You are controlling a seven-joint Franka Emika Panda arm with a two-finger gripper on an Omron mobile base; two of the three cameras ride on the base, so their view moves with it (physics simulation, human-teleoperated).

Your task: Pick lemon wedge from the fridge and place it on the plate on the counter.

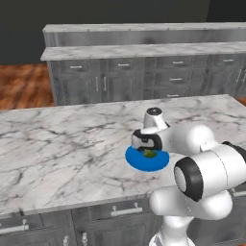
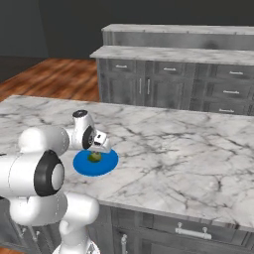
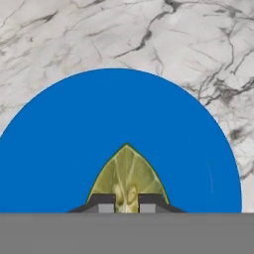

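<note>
One end effector (image 3: 127,203), bottom centre of hand view, clenched on lemon wedge (image 3: 127,173), pointed end toward frame top, over blue plate (image 3: 59,149). Both base views: wedge at plate centre on marble counter (image 1: 57,139); contact with plate unclear. Risk: release from height, wedge rolls off plate; or sticks to finger on retreat. Hand view shows grip; base views add far grey cabinets (image 2: 198,84), upper frame.

I can read no text, label, brand, number or sign anywhere here: the marble counter (image 1: 57,144), the blue plate (image 3: 59,149), the lemon wedge (image 3: 127,173) and the grey cabinets (image 2: 198,84) all carry none.
</note>
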